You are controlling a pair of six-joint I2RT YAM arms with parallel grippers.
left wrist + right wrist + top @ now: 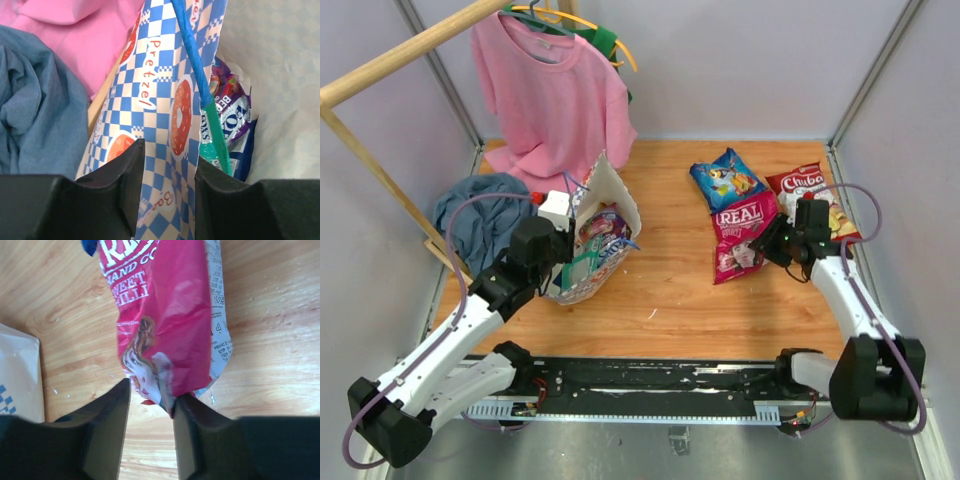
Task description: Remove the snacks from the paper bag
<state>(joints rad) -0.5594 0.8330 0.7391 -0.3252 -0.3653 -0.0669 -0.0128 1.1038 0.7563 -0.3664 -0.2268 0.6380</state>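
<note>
The paper bag (610, 195) lies tilted on the table's left, mouth open, with several snacks (600, 238) inside. My left gripper (565, 252) is at its near rim. In the left wrist view the gripper (167, 155) is open, its jaws straddling the checkered wall (155, 100); a teal packet (215, 135) and a purple one (232, 110) lie inside. Out on the wood lie the pink "REAL" bag (740, 235), a blue bag (727, 178) and the "Chuba" chips (810, 195). My right gripper (150, 390) is open at the REAL bag's (170, 315) near edge, one finger touching it.
A pink T-shirt (555, 100) hangs from a wooden rail behind the bag. A blue-grey cloth (480, 215) lies left of the bag, close to my left arm. The enclosure walls stand at the left, back and right. The bag's corner (17, 375) shows at the left of the right wrist view.
</note>
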